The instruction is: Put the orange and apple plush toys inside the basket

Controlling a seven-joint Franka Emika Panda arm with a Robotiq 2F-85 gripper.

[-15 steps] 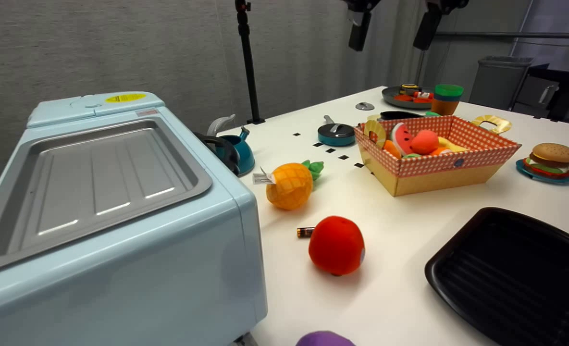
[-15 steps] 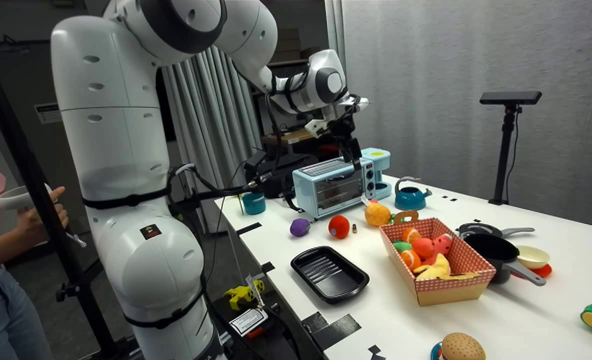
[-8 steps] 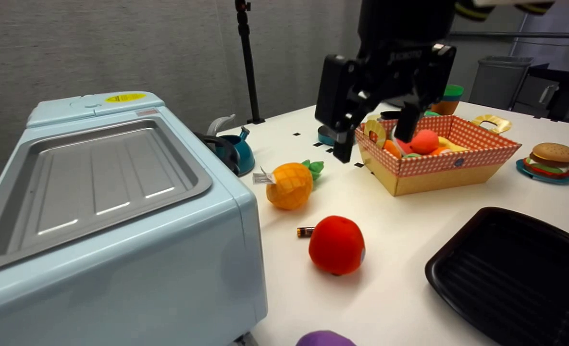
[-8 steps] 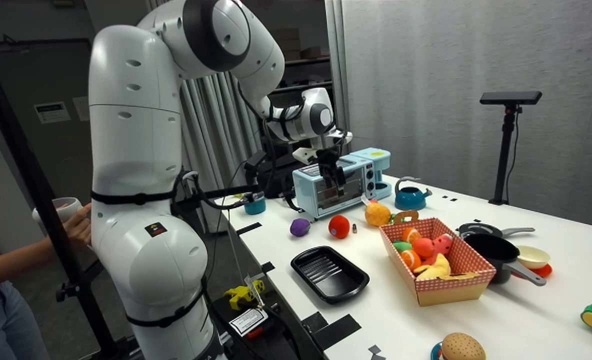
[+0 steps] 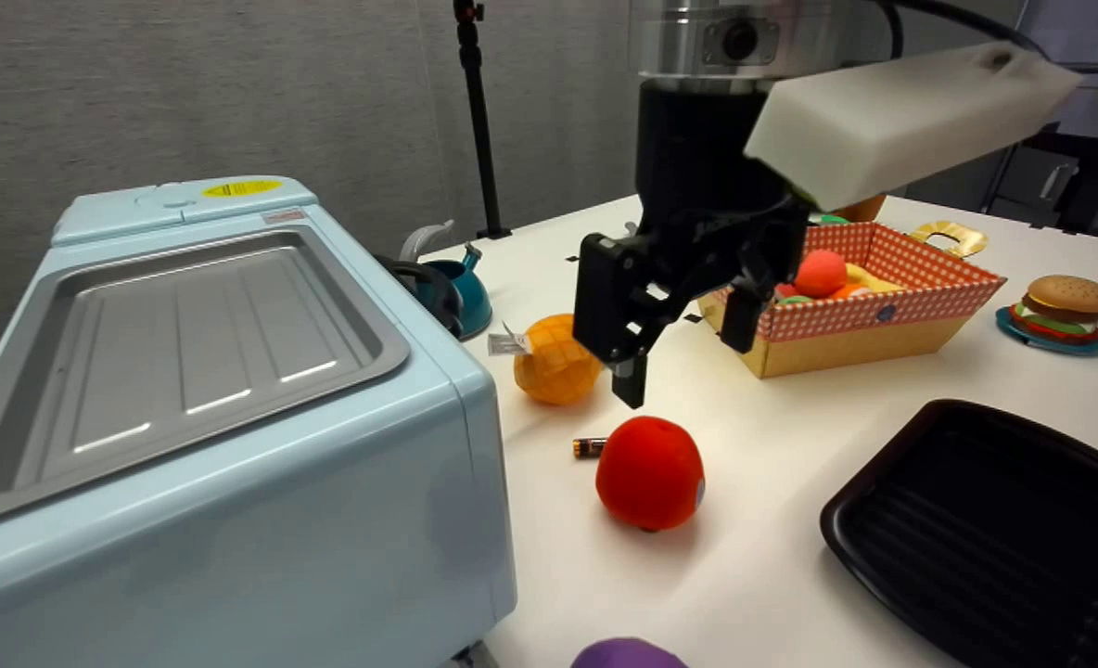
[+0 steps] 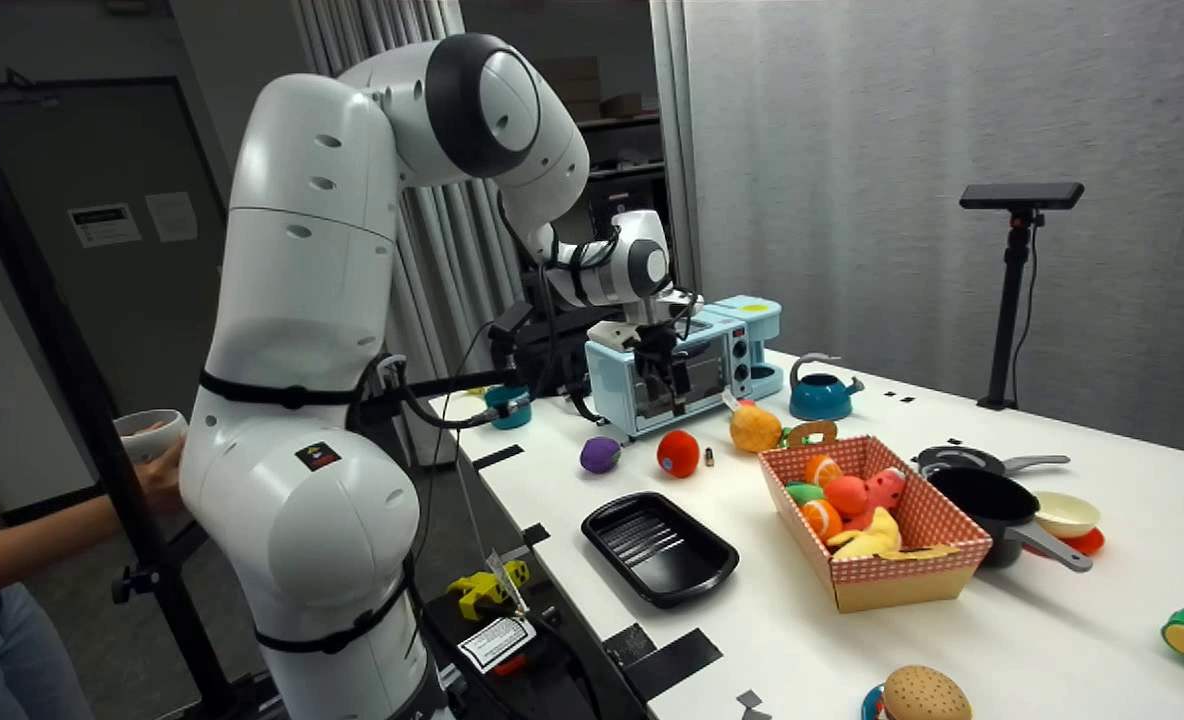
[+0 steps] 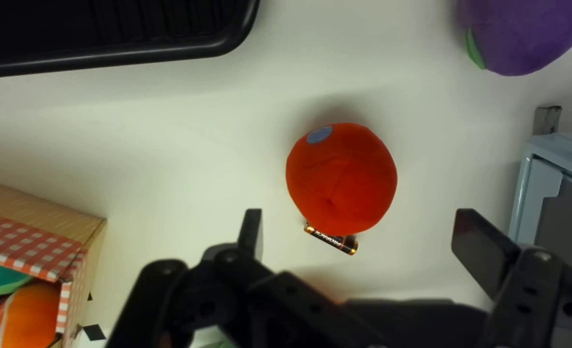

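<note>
A round red plush toy, apple-like, lies on the white table in both exterior views (image 5: 649, 473) (image 6: 678, 453) and mid-frame in the wrist view (image 7: 341, 179). The red-checked basket (image 5: 874, 345) (image 6: 897, 592) holds several plush toys, including an orange one with white seams (image 6: 821, 520). The basket's corner shows at the wrist view's lower left (image 7: 35, 215), with an orange toy (image 7: 30, 316) inside. My gripper (image 5: 685, 357) is open and empty, above and a little behind the red toy. In the wrist view its fingers (image 7: 361, 229) are spread wider than the red toy.
A light-blue toaster oven (image 5: 234, 520) stands close beside the red toy. A battery (image 5: 589, 448) lies against it. A pineapple plush (image 5: 556, 366), a purple eggplant plush (image 6: 600, 455), a black pan (image 6: 660, 550) and a teal kettle (image 6: 822, 397) are nearby.
My gripper has come down from high above the table to just above the red toy, staying open. The toys and basket have not moved.
</note>
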